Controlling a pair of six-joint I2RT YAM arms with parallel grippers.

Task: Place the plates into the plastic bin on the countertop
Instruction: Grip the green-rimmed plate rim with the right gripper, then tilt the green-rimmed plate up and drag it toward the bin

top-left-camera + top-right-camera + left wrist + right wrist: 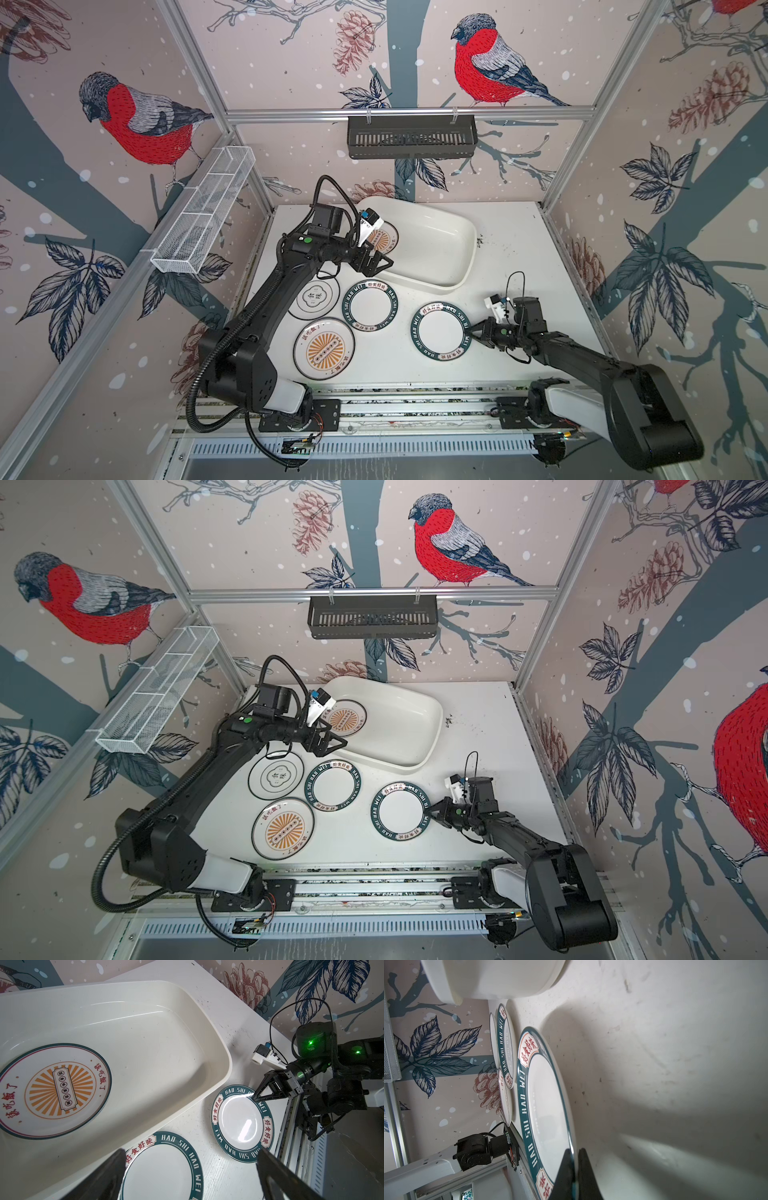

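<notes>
Plates first: I count five. One sunburst plate [54, 1091] lies flat on the floor of the plastic bin [440, 249], at the end nearest my left arm; in both top views the wrist camera hides part of it. The other four rest on the table [519, 270] in front of the bin. The quatrefoil plate [318, 297] is leftmost, partly under the left arm, and a green-rimmed plate [371, 305] sits just beside it. A second sunburst plate [324, 349] lies nearer the arm bases. A second green-rimmed plate [441, 331] lies apart to the right.

My left tool [379, 265] hangs over the near corner of the bin with its jaws spread wide. In the left wrist view its fingers [104, 1178] frame the first green-rimmed plate below.

My right tool [471, 331] is down low at the table, closed on the right-hand edge of the second green-rimmed plate. The right wrist view shows its fingertips [563, 1176] pinching that rim from either side. I cannot tell whether that plate has left the table.

A black slatted basket [411, 139] hangs on the back rail, and a white wire-mesh basket [203, 216] hangs on the left one.
</notes>
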